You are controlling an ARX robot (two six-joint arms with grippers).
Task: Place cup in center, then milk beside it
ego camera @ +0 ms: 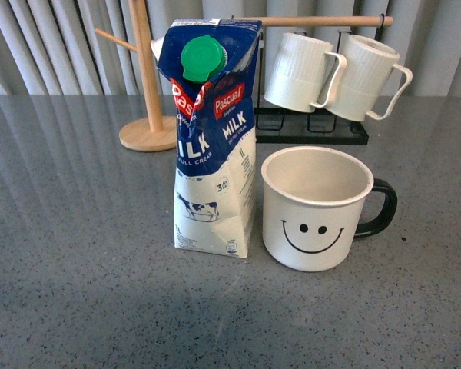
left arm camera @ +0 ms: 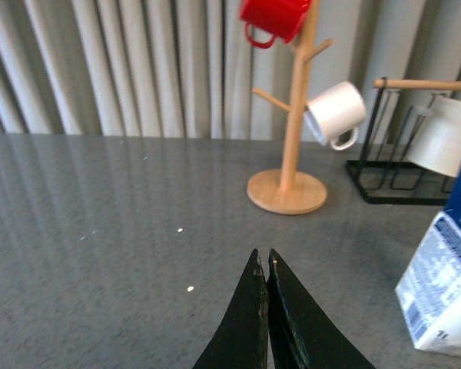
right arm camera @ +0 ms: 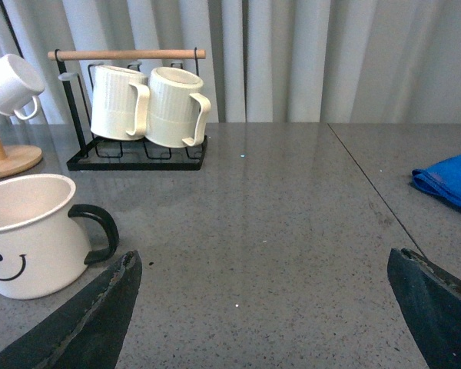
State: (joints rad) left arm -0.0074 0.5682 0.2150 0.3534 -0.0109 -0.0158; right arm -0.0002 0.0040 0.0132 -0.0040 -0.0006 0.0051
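Observation:
The cup (ego camera: 316, 206), a wide white mug with a black smiley face and dark handle, stands upright on the grey table (ego camera: 77, 254). The milk (ego camera: 213, 138), a blue-and-white carton with a green cap, stands right beside it on its left. Neither arm shows in the front view. My left gripper (left arm camera: 263, 257) is shut with nothing in it, above bare table, apart from the milk (left arm camera: 446, 292) at the picture's edge. My right gripper (right arm camera: 263, 257) is open and empty, hovering over bare table, with the cup (right arm camera: 31, 234) beside one finger (right arm camera: 100, 307).
A wooden mug tree (ego camera: 146, 84) stands behind the milk, holding a red mug (left arm camera: 275, 19) and a small white cup (left arm camera: 336, 114). A black rack (ego camera: 311, 127) with two ribbed white mugs (ego camera: 334, 73) is behind the cup. A blue cloth (right arm camera: 449, 181) lies far right.

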